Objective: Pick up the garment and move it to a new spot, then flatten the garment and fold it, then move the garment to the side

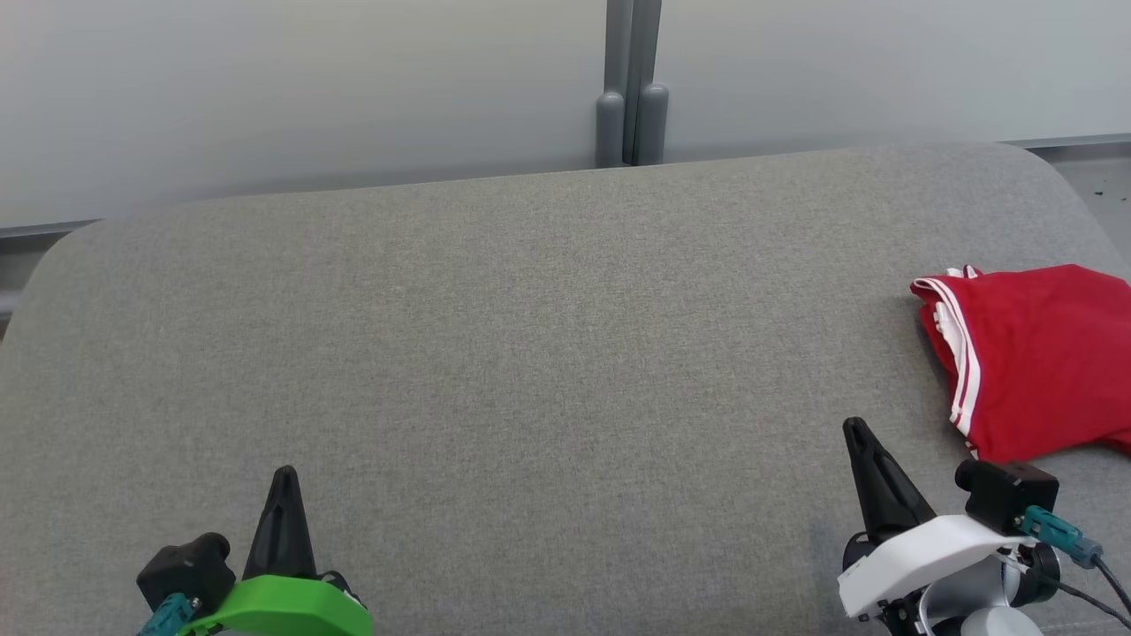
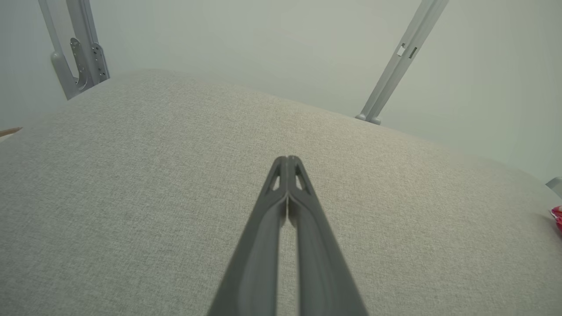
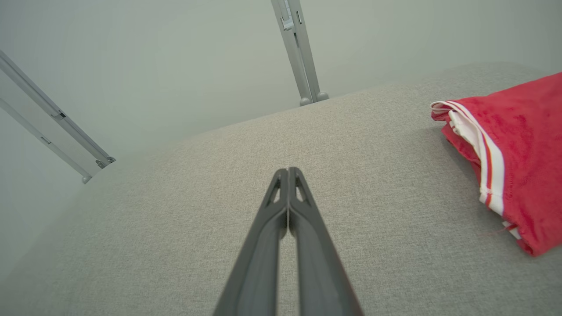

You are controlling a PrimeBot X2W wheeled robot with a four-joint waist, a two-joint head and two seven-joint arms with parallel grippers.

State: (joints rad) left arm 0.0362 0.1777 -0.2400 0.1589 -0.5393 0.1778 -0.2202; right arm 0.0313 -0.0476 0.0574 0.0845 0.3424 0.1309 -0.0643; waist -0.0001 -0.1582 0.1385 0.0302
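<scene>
The garment (image 1: 1034,353) is red with white stripes along its edge. It lies folded at the right side of the grey fabric table (image 1: 530,353), running past the right edge of the head view. The right wrist view shows the garment (image 3: 518,153) at its right, and a sliver of the garment (image 2: 557,217) shows at the left wrist view's right edge. My right gripper (image 1: 855,428) hovers just left of and nearer than it, shut and empty, its fingers (image 3: 287,173) pressed together. My left gripper (image 1: 284,477) sits at the lower left, shut on nothing, with fingertips (image 2: 287,160) touching.
A pale wall stands behind the table. A grey metal post (image 1: 632,88) rises at the far edge, near the middle. Other grey frame struts (image 2: 74,48) show at the table's far corners. The table's corners are rounded, and floor (image 1: 1096,177) shows past the far right one.
</scene>
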